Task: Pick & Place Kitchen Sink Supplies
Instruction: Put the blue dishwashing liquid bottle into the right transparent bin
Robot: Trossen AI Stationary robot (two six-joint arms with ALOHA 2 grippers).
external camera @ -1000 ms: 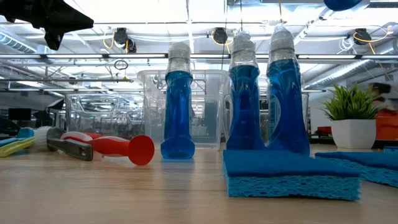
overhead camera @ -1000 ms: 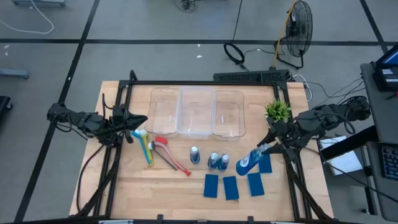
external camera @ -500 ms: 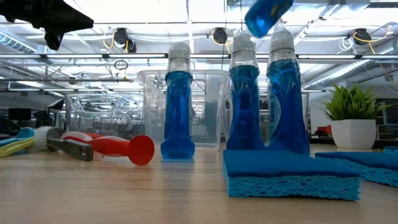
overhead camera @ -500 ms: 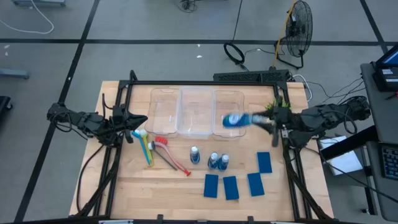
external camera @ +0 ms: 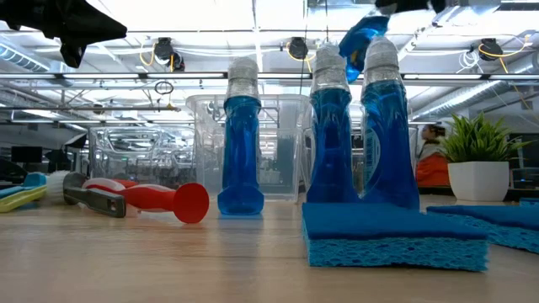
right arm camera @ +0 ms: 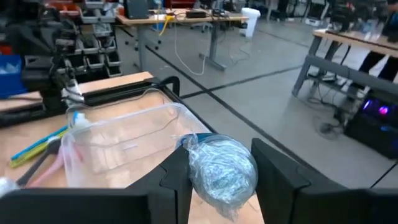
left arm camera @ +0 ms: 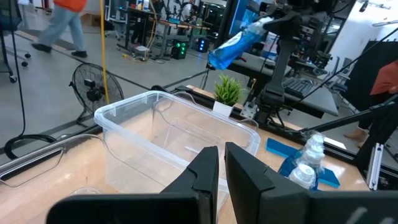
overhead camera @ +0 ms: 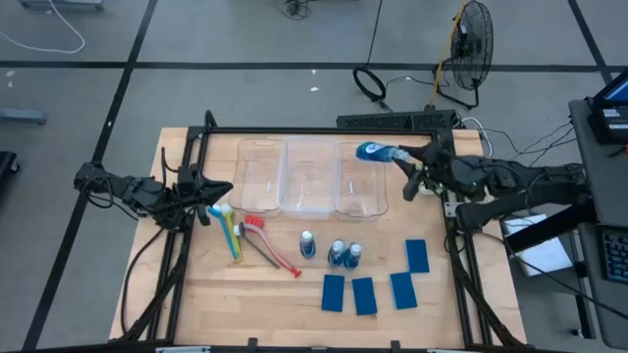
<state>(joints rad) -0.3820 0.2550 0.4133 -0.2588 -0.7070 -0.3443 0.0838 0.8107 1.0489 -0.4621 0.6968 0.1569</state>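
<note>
The right pincer (overhead camera: 404, 167) is up in the upper right of the overhead frame, clamped tight on a blue-and-white bottle (overhead camera: 375, 153). The bottle is held sideways in the air over the far right corner of the rightmost clear bin (overhead camera: 360, 178). From that arm's own camera you can see its fingers (right arm camera: 177, 180) pressed against both sides of the bottle's crinkly cap end.

The other three bottles (overhead camera: 334, 252) stand upright in a loose cluster in the lower middle of the worktop (overhead camera: 206, 294), and in the table-level shot they show no label text I can read. The four blue sponges (overhead camera: 364, 295) lie flat to the lower right.

The brushes (overhead camera: 240, 233) are piled together left of centre: red, yellow-green and light blue. The left pincer (overhead camera: 211, 192) sits just above them at the worktop's left edge, empty, fingers nearly together with only a thin gap showing.
</note>
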